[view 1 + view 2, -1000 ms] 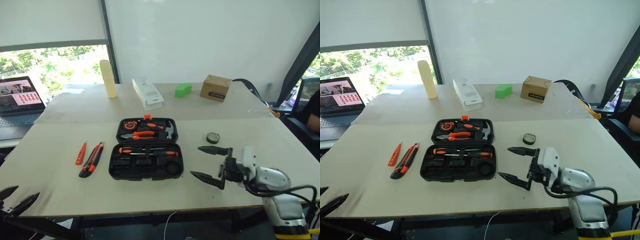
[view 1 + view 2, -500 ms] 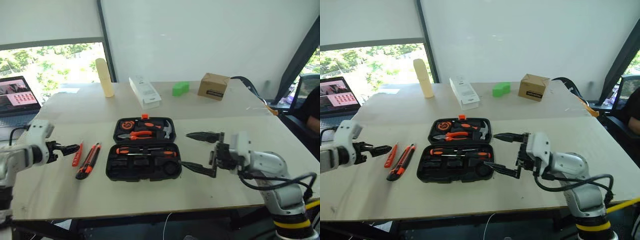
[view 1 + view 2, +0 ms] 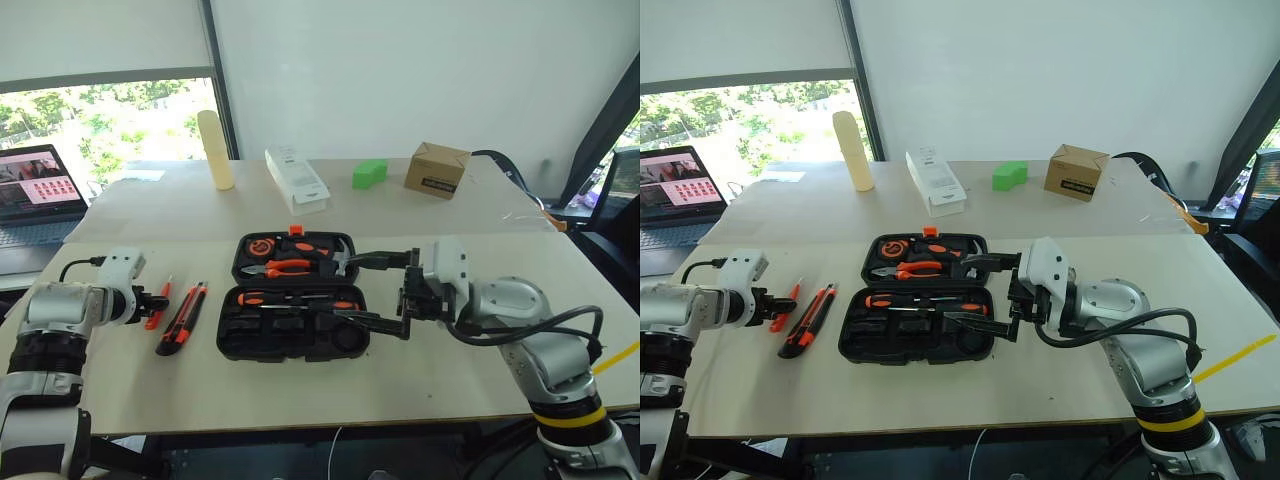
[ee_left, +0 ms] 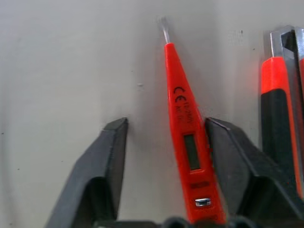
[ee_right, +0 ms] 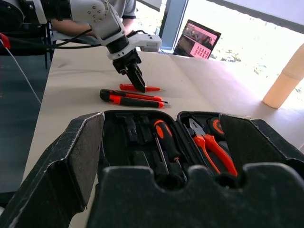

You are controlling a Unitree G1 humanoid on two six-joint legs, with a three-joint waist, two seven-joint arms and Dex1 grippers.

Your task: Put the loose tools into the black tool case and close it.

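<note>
The counter (image 3: 450,380) carries the black tool case (image 3: 292,322), lying open with the screwdrivers (image 3: 300,300) already slotted in. Since a second ago both arms have swung in. The right claw (image 3: 372,293) now hangs wide open and empty over the case's right edge. The left claw (image 4: 166,130) has reached the slim orange tester (image 4: 185,137) left of the case, beside the utility knife (image 3: 182,318). The wrist view shows what the head views cannot: the fingers (image 4: 107,156) straddle the tester, half-narrowed but not yet pinching. A pickup looks imminent.
</note>
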